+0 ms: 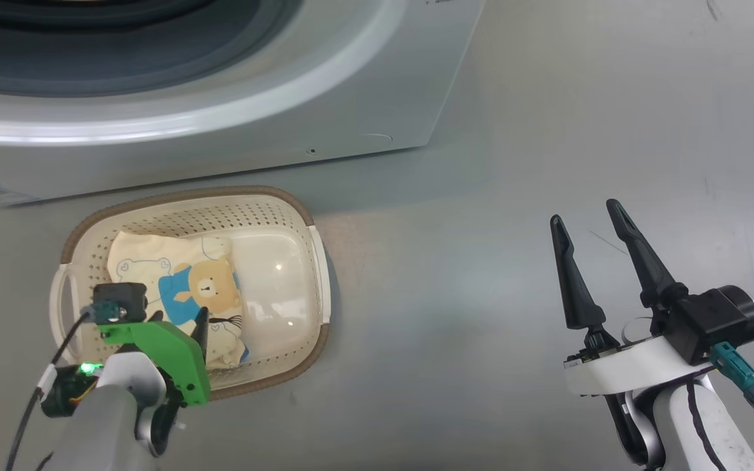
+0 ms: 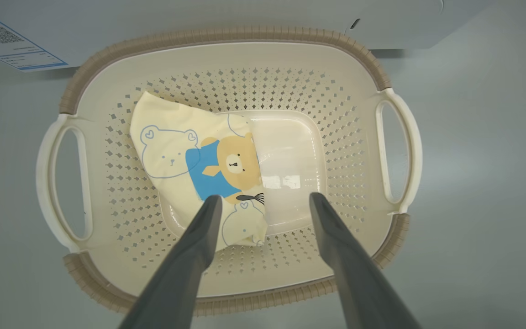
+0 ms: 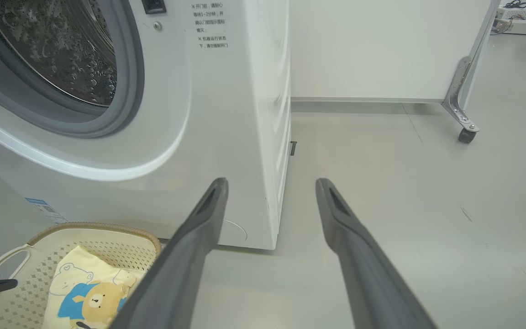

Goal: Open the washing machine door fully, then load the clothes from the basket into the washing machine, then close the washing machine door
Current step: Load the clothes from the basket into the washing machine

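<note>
The cream basket (image 1: 315, 261) stands on the floor in front of the white washing machine (image 1: 351, 98). One cream garment of the clothes (image 1: 180, 281), printed with a brown bear in blue, lies in the basket's left half. My left gripper (image 1: 178, 318) hovers over the basket's near side. In the left wrist view the left gripper (image 2: 265, 199) is open above the garment (image 2: 185, 160) and the basket (image 2: 226, 36), holding nothing. My right gripper (image 1: 586, 219) stands open over bare floor to the right. The steel drum (image 3: 62, 45) and grey seal (image 3: 128, 91) are uncovered. The washing machine door is out of view.
A blue label sticker (image 2: 7, 41) sits low on the machine's front, just behind the basket. Behind the machine's right side stands a white panel on a metal leg with a caster wheel (image 3: 466, 134). Grey floor (image 1: 612, 131) stretches to the right of the machine.
</note>
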Robot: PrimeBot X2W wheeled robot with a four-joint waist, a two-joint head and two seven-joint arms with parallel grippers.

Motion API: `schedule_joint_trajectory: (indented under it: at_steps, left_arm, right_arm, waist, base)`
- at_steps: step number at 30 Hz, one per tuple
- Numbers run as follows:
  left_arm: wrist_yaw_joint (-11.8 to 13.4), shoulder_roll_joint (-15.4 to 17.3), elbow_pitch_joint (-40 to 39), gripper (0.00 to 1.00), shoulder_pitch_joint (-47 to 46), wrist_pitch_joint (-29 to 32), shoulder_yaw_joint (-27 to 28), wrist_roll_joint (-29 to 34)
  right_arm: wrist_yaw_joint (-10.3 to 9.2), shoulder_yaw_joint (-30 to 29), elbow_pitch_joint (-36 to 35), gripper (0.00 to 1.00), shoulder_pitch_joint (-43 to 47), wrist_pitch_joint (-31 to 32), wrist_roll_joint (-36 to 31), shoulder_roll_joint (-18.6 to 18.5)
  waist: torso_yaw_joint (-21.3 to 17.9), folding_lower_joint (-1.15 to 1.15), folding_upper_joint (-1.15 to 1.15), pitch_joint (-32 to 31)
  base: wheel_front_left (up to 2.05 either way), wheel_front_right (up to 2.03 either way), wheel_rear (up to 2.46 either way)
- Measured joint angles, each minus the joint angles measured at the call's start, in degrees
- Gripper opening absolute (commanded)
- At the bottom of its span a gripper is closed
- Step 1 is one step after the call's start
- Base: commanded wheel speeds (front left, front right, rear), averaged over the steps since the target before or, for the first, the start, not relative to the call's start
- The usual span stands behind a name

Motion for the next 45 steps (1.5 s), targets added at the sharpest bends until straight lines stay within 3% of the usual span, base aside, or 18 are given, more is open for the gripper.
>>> schedule_joint_trajectory:
  at_steps: [10, 21, 31, 41, 42, 44, 45]
  left_arm:
    - [0.77, 5.26, 4.87, 1.00, -7.86, 3.99, 0.70, 2.35]
    - [1.70, 5.67, 8.06, 1.00, -16.44, 6.54, 1.88, 1.96]
    - [5.12, 8.23, 11.13, 1.00, -23.21, 8.62, 2.54, 3.55]
    - [6.84, 9.51, 14.00, 1.00, -26.33, 7.93, 2.72, 4.92]
    - [7.03, 9.43, 14.43, 0.91, -26.54, 7.91, 2.91, 4.92]
    - [7.08, 9.28, 14.89, 0.36, -26.66, 7.35, 3.30, 4.71]
    - [7.08, 9.24, 15.08, 0.36, -26.73, 7.35, 3.44, 4.57]
  right_arm:
    - [0.00, 0.05, -1.24, 1.00, -2.39, -0.11, 0.65, 0.77]
    - [0.31, -0.11, -3.05, 1.00, -6.20, -0.78, 1.22, 0.96]
    - [0.32, -0.42, -4.55, 1.00, -9.84, -1.35, 1.23, 1.03]
    - [0.51, -0.42, -3.99, 1.00, -11.95, -1.44, 1.69, 1.15]
    - [0.53, -0.42, -3.80, 1.00, -12.10, -1.44, 1.70, 1.15]
    - [0.83, -0.41, -3.50, 1.00, -12.63, -1.45, 1.71, 1.16]
    - [0.83, -0.40, -3.48, 1.00, -12.71, -1.45, 1.71, 1.18]
  waist:
    - [-3.73, 0.00, 0.00, 7.91]
    - [-7.20, 0.01, 0.00, 17.07]
    - [-8.88, 0.01, 0.00, 25.51]
    - [-9.69, 0.01, 0.00, 31.20]
    - [-9.75, 0.01, 0.00, 31.56]
    - [-9.87, 0.00, 0.00, 32.08]
    - [-9.91, 0.00, 0.00, 32.24]
  base:
    - [0.00, 0.00, 0.00]
    - [0.00, 0.00, 0.00]
    - [0.00, 0.00, 0.00]
    - [0.00, 0.00, 0.00]
    - [0.00, 0.00, 0.00]
    - [0.00, 0.00, 0.00]
    - [0.00, 0.00, 0.00]
